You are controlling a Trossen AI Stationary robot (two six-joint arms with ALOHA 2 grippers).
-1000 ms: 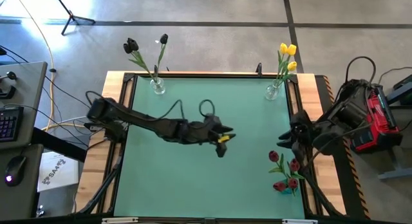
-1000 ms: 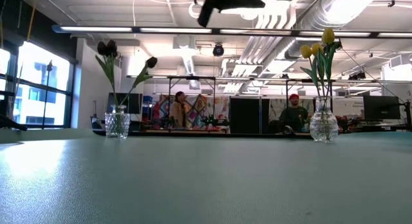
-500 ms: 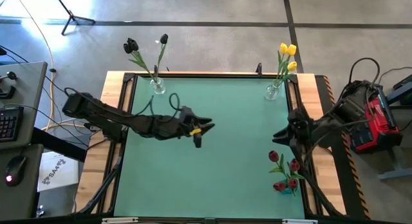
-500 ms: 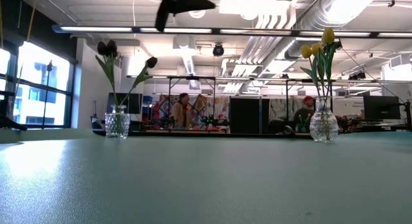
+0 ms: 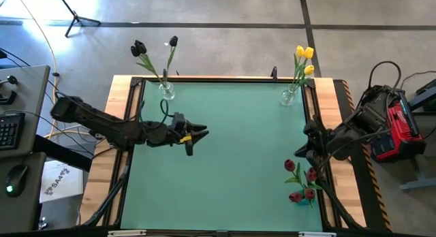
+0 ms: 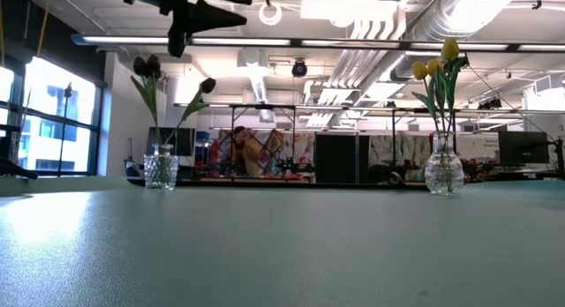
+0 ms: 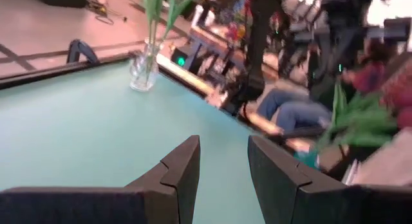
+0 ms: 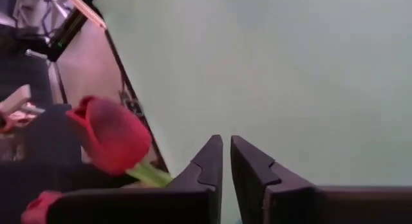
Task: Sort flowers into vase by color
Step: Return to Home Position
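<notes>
Black tulips point(image 5: 155, 50) stand in a glass vase point(image 5: 166, 92) at the table's far left, and yellow tulips point(image 5: 304, 60) in a glass vase point(image 5: 289, 96) at the far right. A bunch of red tulips point(image 5: 303, 182) stands at the near right edge. My left gripper point(image 5: 201, 133) hangs open and empty high over the table's left half, and it also shows in the low view point(image 6: 212, 14). My right gripper point(image 5: 297, 152) is shut with nothing between its fingers point(image 8: 226, 161), just on the far side of the red tulips; one red head point(image 8: 112, 134) is close beside it. My right gripper's shut fingers stand beside the green stem point(image 8: 149, 174) of a red tulip. The stem runs behind one finger point(image 8: 203, 169), so I cannot tell whether that finger touches it.
The green mat point(image 5: 231, 169) lies bare between the arms. Wooden rails point(image 5: 340, 107) frame the table. Beyond the far edge the low view shows an office with a person point(image 6: 252, 148).
My left gripper has swung from the table's middle toward its left edge, staying high and open. My right gripper has shifted slightly toward the near edge and the red tulips, and its fingers have come together.
</notes>
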